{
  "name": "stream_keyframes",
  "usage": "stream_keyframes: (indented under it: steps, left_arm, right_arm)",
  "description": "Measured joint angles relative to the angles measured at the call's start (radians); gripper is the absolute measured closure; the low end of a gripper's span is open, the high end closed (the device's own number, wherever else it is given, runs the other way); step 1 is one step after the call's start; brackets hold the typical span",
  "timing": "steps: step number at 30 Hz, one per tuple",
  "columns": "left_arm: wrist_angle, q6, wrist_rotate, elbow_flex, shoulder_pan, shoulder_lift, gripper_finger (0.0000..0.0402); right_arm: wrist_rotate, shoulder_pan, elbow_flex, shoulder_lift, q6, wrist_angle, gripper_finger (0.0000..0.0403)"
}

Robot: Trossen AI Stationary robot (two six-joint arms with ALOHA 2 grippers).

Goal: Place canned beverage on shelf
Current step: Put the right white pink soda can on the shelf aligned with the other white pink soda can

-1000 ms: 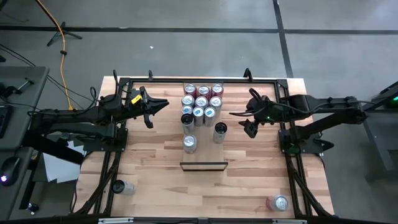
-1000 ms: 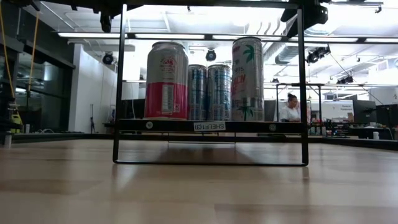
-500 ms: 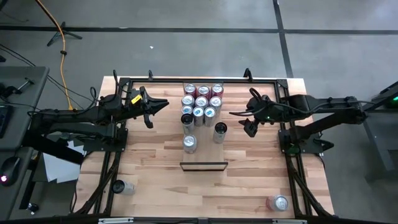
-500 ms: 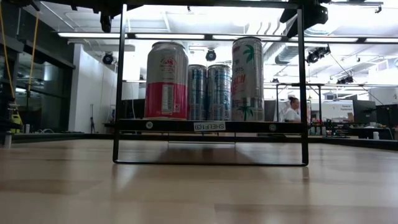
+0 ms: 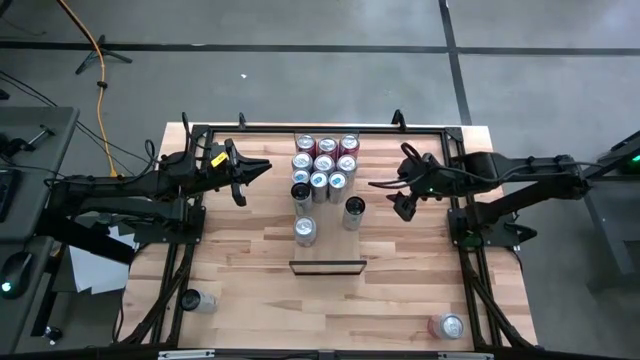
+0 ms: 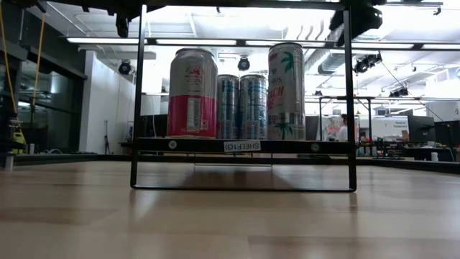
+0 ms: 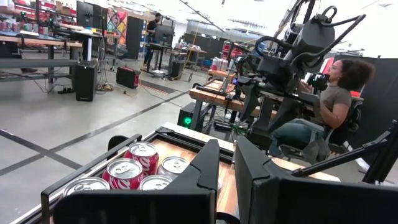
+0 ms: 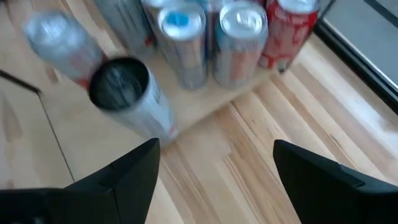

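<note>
Nothing shifting since a second ago: right gripper [image 5: 392, 196] hovering spread beside dark-topped silver can [image 5: 354, 208]; left gripper [image 5: 250, 172] idling pressed together, centre-left.

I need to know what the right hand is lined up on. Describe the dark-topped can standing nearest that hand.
The dark-topped can is a cylinder with a silvery side and a dark lid, and it looks like metal. It stands upright on the shelf, apart from the packed cluster of cans and near another lone can. Nothing touches it. The right hand hangs open and empty just beside it. Its print is too blurred to read.
</note>
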Motion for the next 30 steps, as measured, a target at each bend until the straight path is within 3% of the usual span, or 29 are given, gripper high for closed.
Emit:
stream_keyframes:
  steps: [4, 7, 10, 14, 18, 22, 26, 30]
  left_arm:
    - [0.0, 0.0, 0.0, 0.0, 0.0, 0.0, 0.0402]
    - [0.0, 0.0, 0.0, 0.0, 0.0, 0.0, 0.0402]
    - [0.0, 0.0, 0.0, 0.0, 0.0, 0.0, 0.0402]
    - [0.0, 0.0, 0.0, 0.0, 0.0, 0.0, 0.0402]
    - [0.0, 0.0, 0.0, 0.0, 0.0, 0.0, 0.0401]
    - [0.0, 0.0, 0.0, 0.0, 0.0, 0.0, 0.0401]
    - [0.0, 0.0, 0.0, 0.0, 0.0, -0.001, 0.0402]
    - [0.0, 0.0, 0.0, 0.0, 0.0, -0.001, 0.0401]
  right_arm:
    - [-0.026, 0.011, 0.0, 0.0, 0.01, -0.103, 0.0125]
    - [-0.026, 0.03, -0.003, 0.0, 0.03, -0.163, 0.0174]
    - [-0.026, 0.053, -0.077, -0.018, 0.06, -0.119, 0.0256]
    - [-0.08, 0.087, -0.307, -0.071, 0.153, 0.112, 0.0379]
    - [-0.126, 0.105, -0.494, -0.105, 0.229, 0.448, 0.0379]
    - [-0.117, 0.104, -0.588, -0.101, 0.261, 0.711, 0.0399]
    - [-0.047, 0.092, -0.623, -0.069, 0.284, 0.803, 0.0401]
    - [-0.077, 0.066, -0.623, -0.019, 0.278, 0.913, 0.0402]
